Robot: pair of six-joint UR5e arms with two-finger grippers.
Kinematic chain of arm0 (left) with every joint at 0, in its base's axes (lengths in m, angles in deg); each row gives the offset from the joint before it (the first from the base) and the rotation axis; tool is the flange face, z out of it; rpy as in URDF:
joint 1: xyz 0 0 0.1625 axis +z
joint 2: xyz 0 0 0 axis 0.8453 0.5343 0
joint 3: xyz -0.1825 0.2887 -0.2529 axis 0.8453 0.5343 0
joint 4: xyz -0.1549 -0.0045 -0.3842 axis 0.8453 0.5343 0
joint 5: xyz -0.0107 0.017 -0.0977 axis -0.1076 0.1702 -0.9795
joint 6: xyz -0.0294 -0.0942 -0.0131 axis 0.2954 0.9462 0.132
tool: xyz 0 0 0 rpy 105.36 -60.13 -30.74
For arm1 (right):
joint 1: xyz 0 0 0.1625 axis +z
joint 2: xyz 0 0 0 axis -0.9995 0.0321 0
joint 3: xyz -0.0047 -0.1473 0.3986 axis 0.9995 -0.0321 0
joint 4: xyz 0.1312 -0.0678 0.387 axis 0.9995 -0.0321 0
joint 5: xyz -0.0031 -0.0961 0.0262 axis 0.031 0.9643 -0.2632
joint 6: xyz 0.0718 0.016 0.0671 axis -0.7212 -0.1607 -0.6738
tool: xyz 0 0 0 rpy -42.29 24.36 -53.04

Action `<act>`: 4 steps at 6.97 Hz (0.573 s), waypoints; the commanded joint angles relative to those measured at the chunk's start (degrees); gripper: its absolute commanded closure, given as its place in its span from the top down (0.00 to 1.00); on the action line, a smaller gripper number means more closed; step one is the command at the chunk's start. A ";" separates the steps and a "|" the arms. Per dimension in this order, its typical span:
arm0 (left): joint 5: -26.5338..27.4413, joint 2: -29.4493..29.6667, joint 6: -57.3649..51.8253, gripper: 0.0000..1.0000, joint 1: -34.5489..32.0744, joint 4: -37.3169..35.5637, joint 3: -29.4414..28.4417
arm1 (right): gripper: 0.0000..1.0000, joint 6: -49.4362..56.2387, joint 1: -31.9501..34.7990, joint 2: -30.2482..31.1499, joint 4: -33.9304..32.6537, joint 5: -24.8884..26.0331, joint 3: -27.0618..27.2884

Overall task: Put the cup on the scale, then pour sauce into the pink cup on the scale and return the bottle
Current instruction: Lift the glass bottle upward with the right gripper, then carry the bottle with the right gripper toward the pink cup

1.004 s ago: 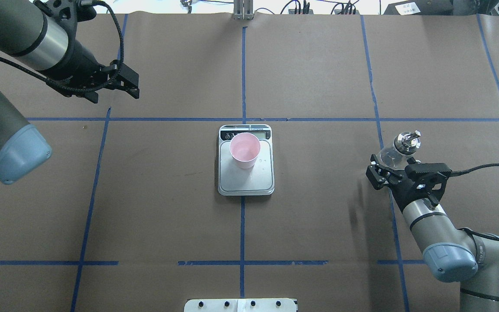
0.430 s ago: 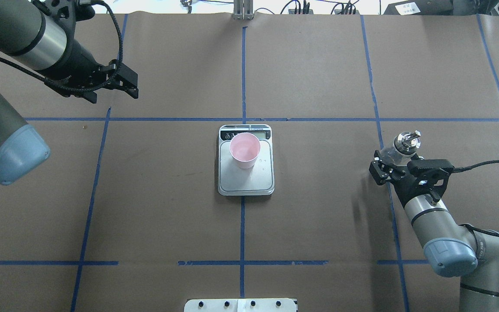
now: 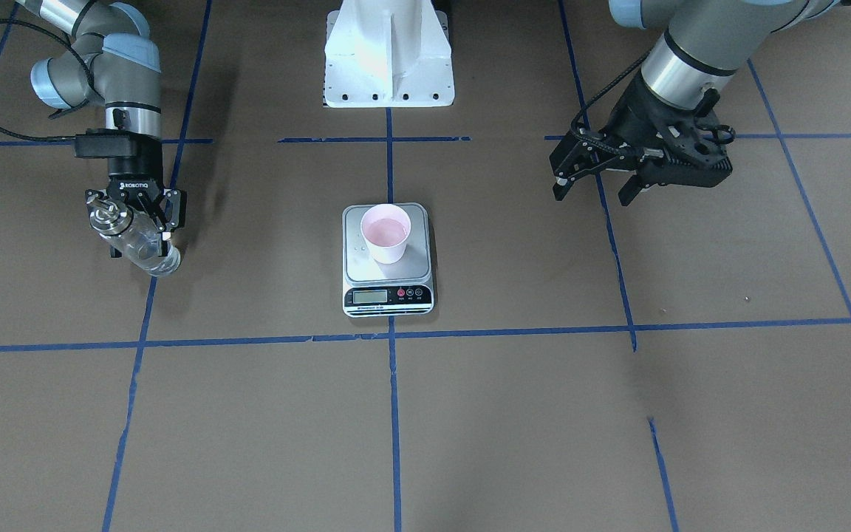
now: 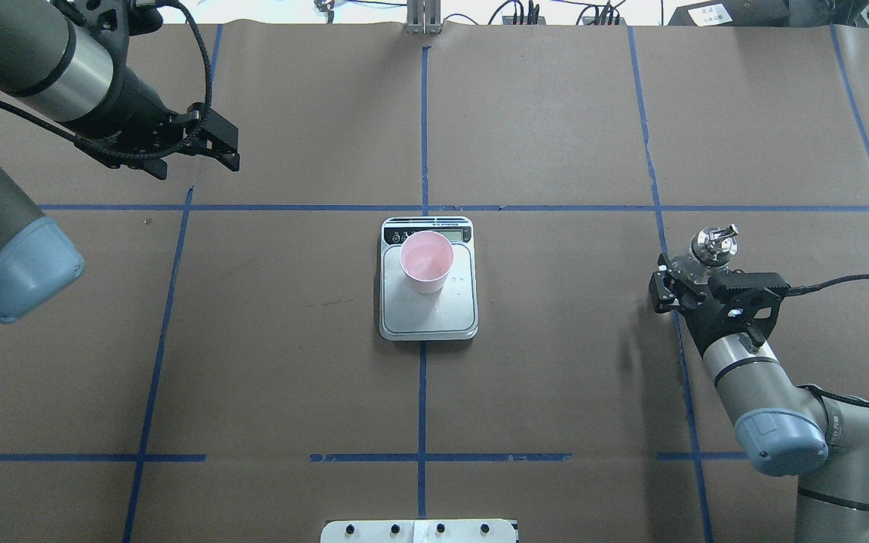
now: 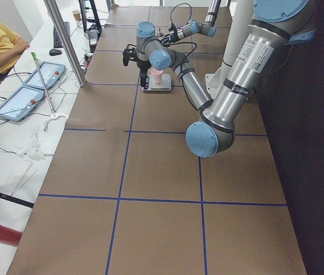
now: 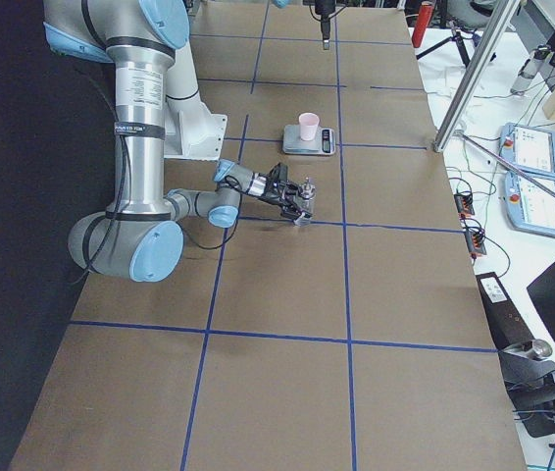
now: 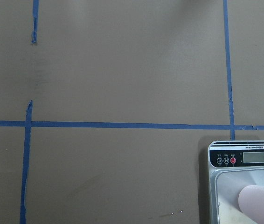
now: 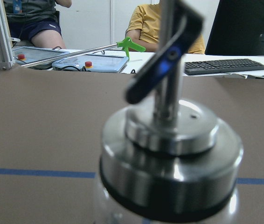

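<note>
The pale pink cup [image 4: 425,262] stands upright on the silver scale [image 4: 434,311] at the table's middle; both show in the front view, cup [image 3: 385,233] on scale [image 3: 388,296]. My right gripper [image 4: 677,277] is closing on the clear glass bottle [image 4: 691,265] with the silver spout cap, nearly upright, at the right by a blue tape line. It also shows in the front view [image 3: 142,224] around the bottle [image 3: 143,247]. The cap [image 8: 169,154] fills the right wrist view. My left gripper [image 4: 197,161] is open and empty, far back left.
The white robot base [image 3: 388,59] stands on the near side of the scale. Blue tape lines cross the brown paper. An aluminium post [image 5: 64,40] and the operators' table with tablets [image 5: 30,89] lie beyond the far edge. The left wrist view shows the scale [image 7: 244,158] and cup [image 7: 260,205].
My right gripper has moved a little away from me at the bottle, and the bottle's tilt is about the same. The left arm has hardly moved.
</note>
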 commanded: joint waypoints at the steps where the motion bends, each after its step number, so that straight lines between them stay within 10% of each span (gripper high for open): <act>1: 0.00 -0.15 0.00 1.00 -0.02 -0.03 0.42 | 0.00 6.91 2.39 -5.01 -0.09 -0.24 -0.15; 4: 0.00 -0.33 0.09 1.00 0.07 -0.03 0.86 | 0.00 17.28 3.37 -6.28 -2.26 -0.59 2.56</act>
